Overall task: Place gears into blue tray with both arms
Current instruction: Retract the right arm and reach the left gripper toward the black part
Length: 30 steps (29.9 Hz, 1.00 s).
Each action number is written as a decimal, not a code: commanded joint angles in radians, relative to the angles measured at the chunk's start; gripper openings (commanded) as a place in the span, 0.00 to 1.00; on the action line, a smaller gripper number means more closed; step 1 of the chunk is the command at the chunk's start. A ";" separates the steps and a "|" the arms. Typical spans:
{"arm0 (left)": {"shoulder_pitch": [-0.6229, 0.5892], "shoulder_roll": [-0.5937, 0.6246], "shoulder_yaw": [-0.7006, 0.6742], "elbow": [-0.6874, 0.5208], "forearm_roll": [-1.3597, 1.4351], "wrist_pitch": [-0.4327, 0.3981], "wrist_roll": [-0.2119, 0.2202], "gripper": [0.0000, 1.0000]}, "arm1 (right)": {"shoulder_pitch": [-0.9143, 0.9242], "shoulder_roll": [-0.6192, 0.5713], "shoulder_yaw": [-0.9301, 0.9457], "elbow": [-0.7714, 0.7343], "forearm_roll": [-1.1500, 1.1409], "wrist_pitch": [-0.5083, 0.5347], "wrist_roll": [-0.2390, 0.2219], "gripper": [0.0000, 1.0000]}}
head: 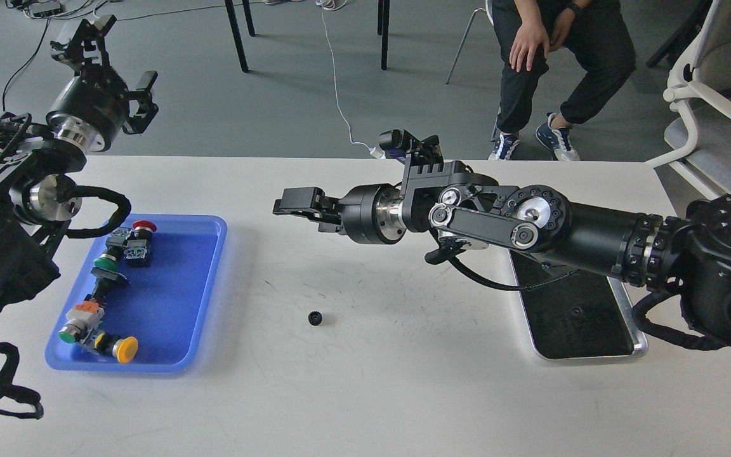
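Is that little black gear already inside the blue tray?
No, the gear lies on the white table, to the right of the blue tray.

A: Bright, even daylight-ish light, sharp all over. Soft shadow on the worktop (365, 381) right under the right end effector (286, 206).

B: Yeah, mild glare off the silver tray (641, 346) rim behind it, slight wide-angle bend at edges.

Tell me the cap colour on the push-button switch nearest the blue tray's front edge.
Yellow: the yellow-capped push-button switch, seen clearly in the head view.
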 commanded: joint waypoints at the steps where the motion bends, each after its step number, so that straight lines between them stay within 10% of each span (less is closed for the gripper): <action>1: 0.000 0.011 0.004 -0.014 0.058 -0.001 0.001 0.98 | -0.056 -0.164 0.148 -0.001 0.028 0.011 0.000 0.95; 7: 0.012 0.092 0.069 -0.221 0.258 0.035 0.001 0.98 | -0.194 -0.395 0.473 -0.073 0.173 0.029 0.000 0.95; 19: 0.037 0.446 0.420 -1.005 0.908 0.258 0.003 0.98 | -0.454 -0.622 0.692 -0.249 0.717 0.253 0.002 0.96; 30: 0.211 0.393 0.505 -1.051 1.793 0.359 -0.001 0.98 | -0.685 -0.614 0.759 -0.174 0.759 0.253 0.039 0.96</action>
